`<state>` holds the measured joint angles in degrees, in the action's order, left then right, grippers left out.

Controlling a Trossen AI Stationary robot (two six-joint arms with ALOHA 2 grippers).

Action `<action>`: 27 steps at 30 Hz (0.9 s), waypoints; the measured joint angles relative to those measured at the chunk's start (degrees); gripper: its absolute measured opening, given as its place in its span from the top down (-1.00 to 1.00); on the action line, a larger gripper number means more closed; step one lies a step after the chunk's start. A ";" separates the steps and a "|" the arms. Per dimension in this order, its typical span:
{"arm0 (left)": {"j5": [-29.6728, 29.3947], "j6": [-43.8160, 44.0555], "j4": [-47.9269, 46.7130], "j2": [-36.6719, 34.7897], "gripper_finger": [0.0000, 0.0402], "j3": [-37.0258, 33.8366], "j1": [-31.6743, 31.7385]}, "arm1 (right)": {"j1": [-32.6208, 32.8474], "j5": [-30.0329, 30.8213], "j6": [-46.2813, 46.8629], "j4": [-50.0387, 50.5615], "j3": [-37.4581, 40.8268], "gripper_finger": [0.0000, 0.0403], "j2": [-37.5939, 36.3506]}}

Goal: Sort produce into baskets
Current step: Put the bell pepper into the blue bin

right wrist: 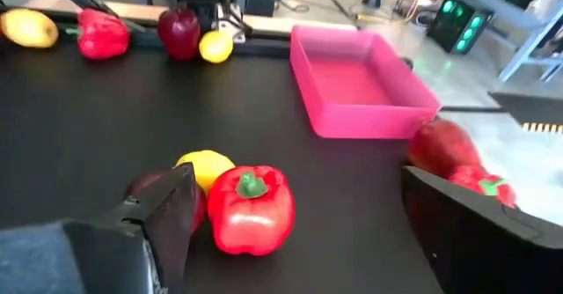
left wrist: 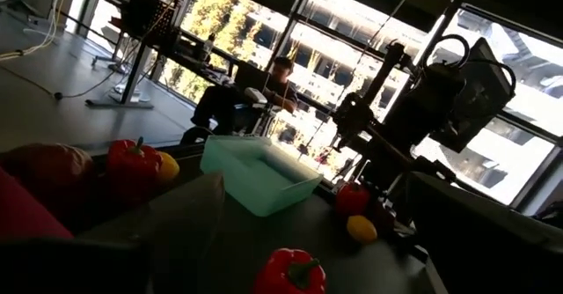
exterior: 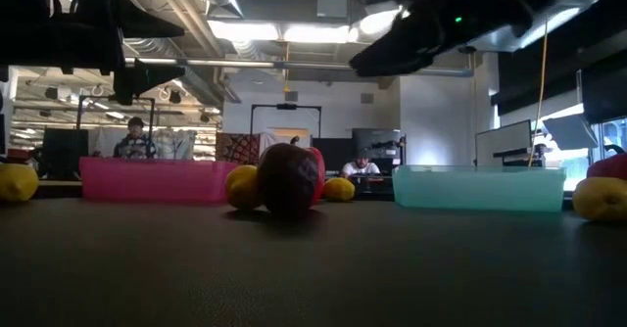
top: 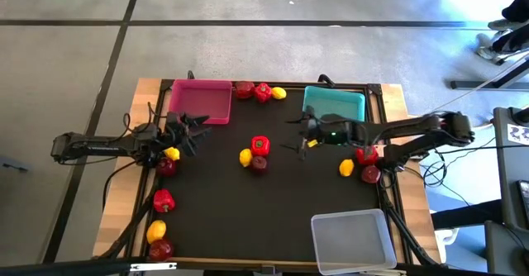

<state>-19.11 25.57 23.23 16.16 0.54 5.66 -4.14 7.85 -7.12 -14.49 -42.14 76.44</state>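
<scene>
Sorting has barely begun: all three baskets look empty. The right gripper (top: 304, 133), jaws wide and empty, faces the centre pepper (top: 260, 145); next it must descend around it. The left gripper (top: 183, 130), also wide, hovers beside the pink basket (top: 201, 87).

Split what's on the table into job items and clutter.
Job: pink basket, teal basket, clear basket; lemons, peppers, apples scattered on the mat.
Clutter: none on the table; only cables along its edges.
</scene>
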 joint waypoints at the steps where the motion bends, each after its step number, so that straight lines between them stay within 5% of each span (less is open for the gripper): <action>1: -0.01 0.27 -0.15 0.00 -0.75 0.00 0.01 | -0.01 0.01 0.58 0.05 -0.60 -0.69 1.48; 27: -0.70 5.70 -1.65 0.17 -0.75 -0.02 0.01 | -0.84 -1.43 2.40 -10.03 -6.90 -0.60 25.39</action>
<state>-19.81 31.27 21.58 16.34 0.51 5.67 -4.99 6.42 -4.72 -24.52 -49.04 101.83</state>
